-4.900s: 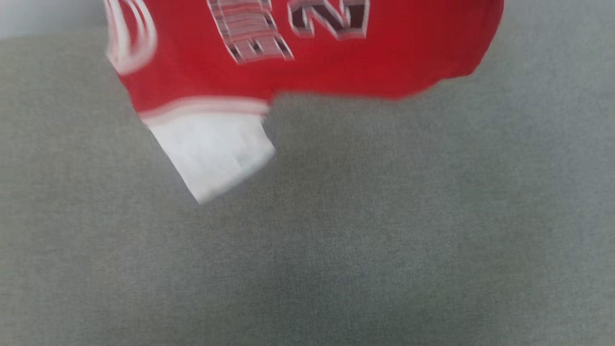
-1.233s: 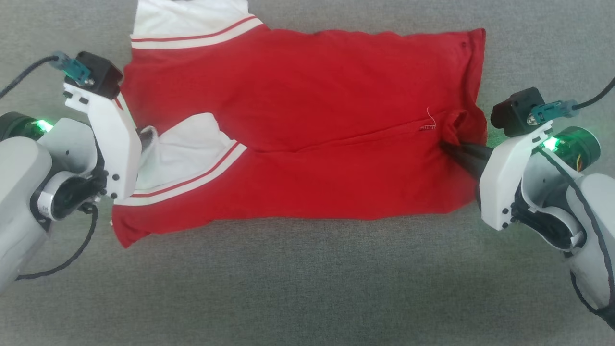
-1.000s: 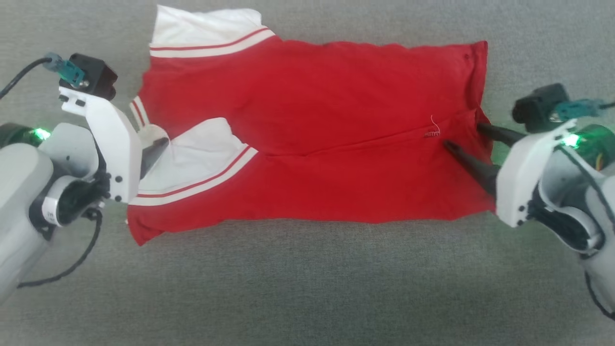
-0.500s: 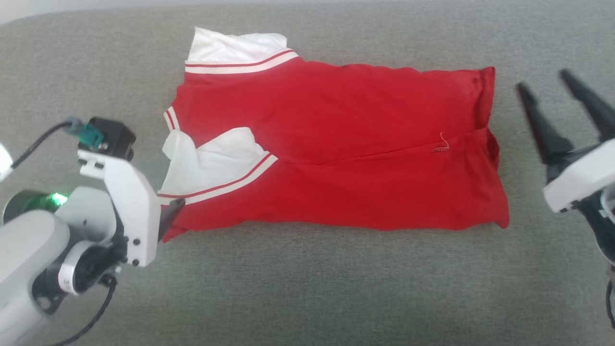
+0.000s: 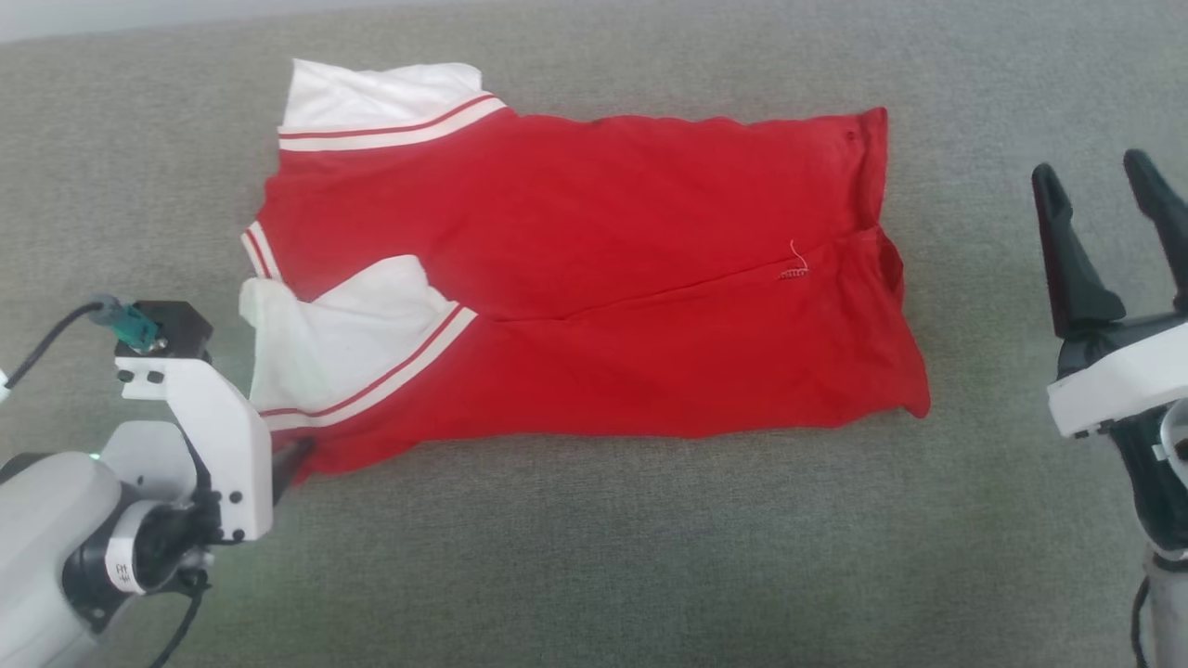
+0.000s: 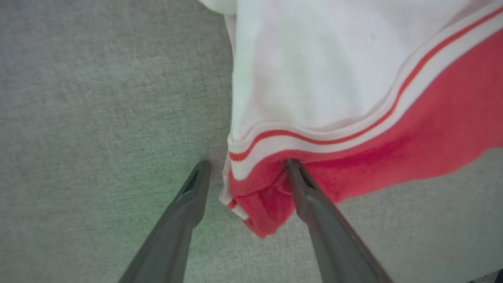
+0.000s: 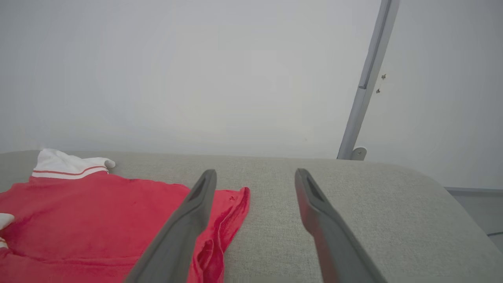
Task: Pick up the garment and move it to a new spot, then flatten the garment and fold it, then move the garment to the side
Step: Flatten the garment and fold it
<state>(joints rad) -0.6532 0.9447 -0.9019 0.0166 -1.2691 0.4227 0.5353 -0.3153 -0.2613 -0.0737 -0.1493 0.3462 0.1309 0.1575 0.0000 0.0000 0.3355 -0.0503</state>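
The fold step is judged to be in hand. The red jersey-style shirt, with white short sleeves and red-and-white striped trim, is lying lengthwise across the middle of the grey woven upholstered surface. It is already doubled over along a line running from the sleeve end towards the hem end, and one white sleeve is turned up on top near the left end. Nothing is being gripped. The left gripper is being held low at the shirt's near left corner with its jaws spread wide. In the left wrist view that red corner is lying between the two dark fingers, with one finger resting against the cloth, but no pinch is being made. The right gripper is being held clear of the shirt, beyond its hem end, with its jaws just as wide and empty. The next move is judged to call for a lengthwise fold, with the near side being lifted and laid over towards the far side and the edges kept aligned so that the loose sleeve is not dragged out. No number, brand or label can be read on the upturned face. Only a small pale stitched mark with a loose thread is showing near the hem end.
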